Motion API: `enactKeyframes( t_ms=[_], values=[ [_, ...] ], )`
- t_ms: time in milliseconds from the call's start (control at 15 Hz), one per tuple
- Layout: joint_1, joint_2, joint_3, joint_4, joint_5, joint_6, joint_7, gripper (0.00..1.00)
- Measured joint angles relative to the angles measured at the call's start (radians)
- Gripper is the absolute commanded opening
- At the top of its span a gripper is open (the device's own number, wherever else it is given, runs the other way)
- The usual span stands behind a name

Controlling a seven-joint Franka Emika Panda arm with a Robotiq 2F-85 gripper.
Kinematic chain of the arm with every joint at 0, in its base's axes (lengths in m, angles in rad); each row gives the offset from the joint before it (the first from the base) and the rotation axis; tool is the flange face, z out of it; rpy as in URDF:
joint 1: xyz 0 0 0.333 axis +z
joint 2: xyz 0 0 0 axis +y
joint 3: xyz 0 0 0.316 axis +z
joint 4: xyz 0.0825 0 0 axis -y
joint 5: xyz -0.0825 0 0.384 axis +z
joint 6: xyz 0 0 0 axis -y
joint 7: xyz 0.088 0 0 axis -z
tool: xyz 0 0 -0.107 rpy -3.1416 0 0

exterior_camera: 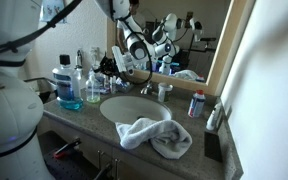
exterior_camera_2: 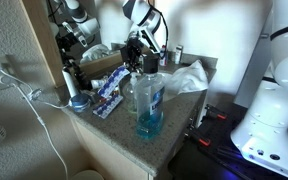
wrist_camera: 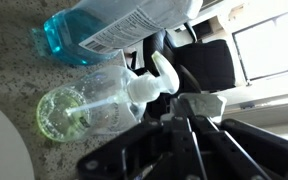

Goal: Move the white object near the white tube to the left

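Bathroom surface (exterior_camera: 84, 128) in speckled stone, with a round sink (exterior_camera: 106, 112) in the middle and a mirror (exterior_camera: 189, 30) along the back edge. A crumpled towel (exterior_camera: 156, 137) sits at the front edge, overlapping the sink rim.

The back-left corner is crowded: a mouthwash bottle (exterior_camera: 68, 84) with blue liquid, and a soap pump bottle (exterior_camera: 92, 88) just beside it. In an exterior view a flat printed pack (exterior_camera_2: 109, 97) lies at that same end, next to the mouthwash bottle.

The end effector (exterior_camera: 114, 68) hangs over this cluster, closed all the way (can't tell from any view whether something small is pinched in it). In the wrist view its dark fingers (wrist_camera: 164, 150) point toward the white pump head of the soap pump bottle, and the mouthwash bottle fills the top of the frame.

The white object (exterior_camera: 164, 91) stands at the back edge, behind the sink and just beside the faucet (exterior_camera: 147, 88), well apart from the end effector. The white tube (exterior_camera: 214, 117) is upright near the right edge, against the wall (small and blurry, so its shape is uncertain). A small can (exterior_camera: 196, 103) stands between the tube and the white object.
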Motion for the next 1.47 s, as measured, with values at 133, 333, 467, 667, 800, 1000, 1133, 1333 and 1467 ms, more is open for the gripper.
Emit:
enactKeyframes(
  t_ms=[133,333,467,667,800,1000,1133,1333,1467],
  values=[
    [-0.003,0.041,0.004,0.028,0.001,-0.016,0.000,0.02],
    [-0.003,0.094,0.009,0.064,0.004,-0.039,0.000,0.02],
    [-0.004,0.125,0.011,0.084,0.009,-0.050,0.001,0.02],
    [-0.005,0.165,0.015,0.111,0.017,-0.065,0.003,0.02],
    [-0.008,0.190,0.019,0.127,0.020,-0.075,0.004,0.02],
    [-0.015,0.220,0.022,0.145,0.027,-0.086,0.010,0.02],
    [-0.017,0.236,0.022,0.155,0.032,-0.089,0.023,0.02],
    [-0.021,0.257,0.022,0.165,0.039,-0.090,0.047,0.02],
    [-0.024,0.269,0.022,0.172,0.044,-0.092,0.071,0.02]
  ],
)
